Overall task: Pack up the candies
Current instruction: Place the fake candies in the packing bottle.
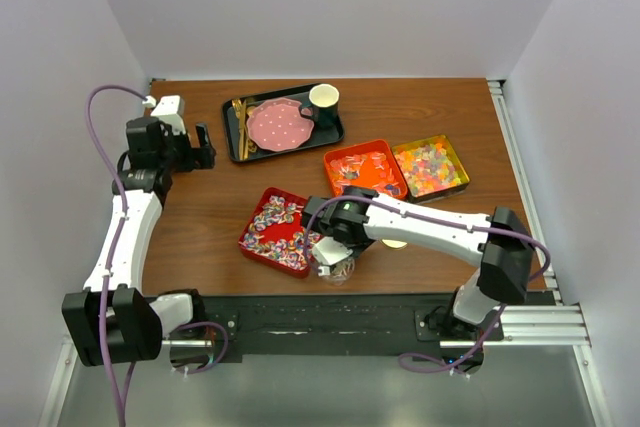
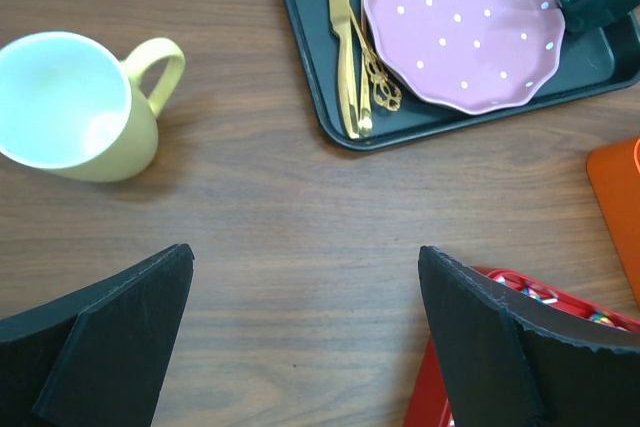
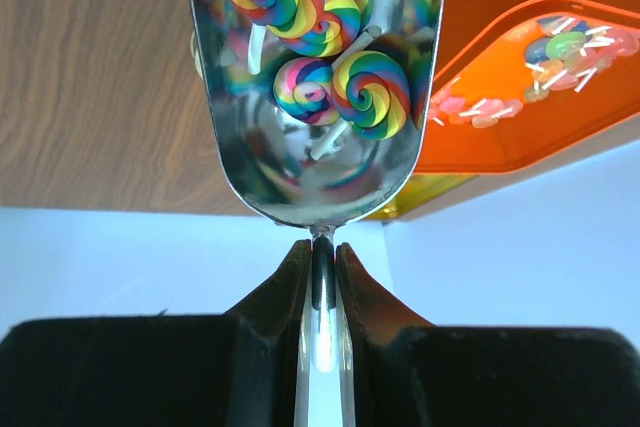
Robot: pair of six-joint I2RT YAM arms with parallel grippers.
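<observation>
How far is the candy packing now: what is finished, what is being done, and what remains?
Done: nothing looks packed yet; the red tray, orange tray and yellow tray all hold candies. In hand: the right gripper is shut on a metal scoop carrying swirl lollipops. The left gripper is open and empty above bare table. Left: deliver this scoopful, then probably the other sorts.

Black tray (image 2: 455,123) holds pink dotted plate (image 2: 460,22), gold cutlery (image 2: 345,47) and dark cup (image 1: 323,102). Pale yellow mug (image 2: 75,107) stands upright on wooden table (image 2: 280,217), apart from tray.
</observation>
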